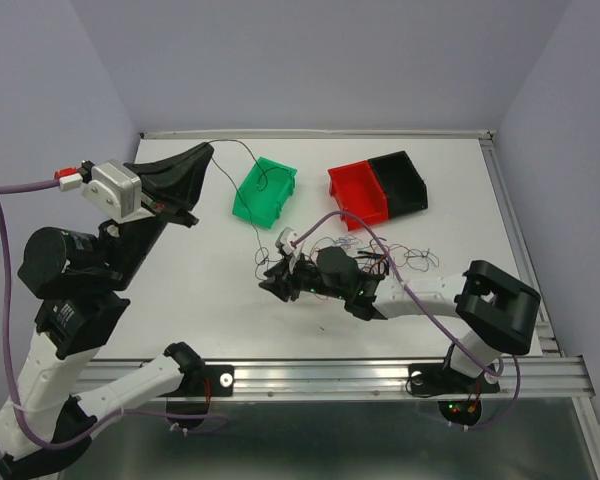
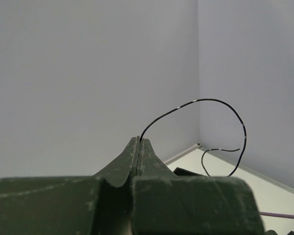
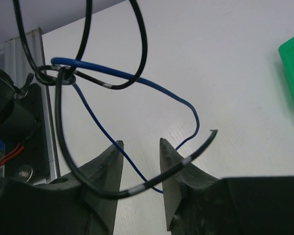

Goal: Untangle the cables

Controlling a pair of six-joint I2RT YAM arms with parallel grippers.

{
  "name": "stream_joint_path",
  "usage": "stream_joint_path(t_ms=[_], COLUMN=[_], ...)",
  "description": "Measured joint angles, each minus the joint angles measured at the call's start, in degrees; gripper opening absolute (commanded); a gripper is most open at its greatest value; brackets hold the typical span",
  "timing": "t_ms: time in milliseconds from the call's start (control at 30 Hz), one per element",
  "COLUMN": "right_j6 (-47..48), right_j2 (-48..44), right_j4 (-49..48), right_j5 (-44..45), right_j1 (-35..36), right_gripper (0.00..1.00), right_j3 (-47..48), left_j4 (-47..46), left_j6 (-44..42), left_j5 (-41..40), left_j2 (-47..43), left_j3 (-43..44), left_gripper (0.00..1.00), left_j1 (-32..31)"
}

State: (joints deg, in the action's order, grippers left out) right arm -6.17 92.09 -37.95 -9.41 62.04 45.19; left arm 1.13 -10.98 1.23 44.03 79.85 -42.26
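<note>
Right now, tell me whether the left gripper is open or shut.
Shut. The left gripper shows no gap between its tips, and a black wire loops out from between them.

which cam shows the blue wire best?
Right wrist: the blue wire runs large from a knot with black wires down between the fingers of the right gripper. Top external shows only a small tangle; left wrist shows none of it.

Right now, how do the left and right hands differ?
Left hand is shut, pinching one black cable at its tips; right hand stands open, clamping nothing. Left hand is raised above the table; right hand sits low by the tangle, a blue cable and a black strand crossing its gap. Both are dark, two-fingered.
</note>
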Motion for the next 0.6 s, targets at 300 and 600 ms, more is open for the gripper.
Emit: stream_joint_path(t_ms=[300,600], right_j6=[-2.23,-4.72], right_j2=[-6.51,-14.1], right_j4=[0.07,-0.02], right_j5=[4.07,6.05], right_j1=[0.26,0.31], right_gripper=[0.03,0.6], right_j3=[-3.67,-8.81], left_j4=[-0.04,0.0], left_j6=[-1.38,-2.1], left_j5=[-8.85,-13.49], left_j2=[3.28,5.01], left_j3=[0.98,2.32], left_gripper=[0.0,0.0], left_j1=[0.02,0.02])
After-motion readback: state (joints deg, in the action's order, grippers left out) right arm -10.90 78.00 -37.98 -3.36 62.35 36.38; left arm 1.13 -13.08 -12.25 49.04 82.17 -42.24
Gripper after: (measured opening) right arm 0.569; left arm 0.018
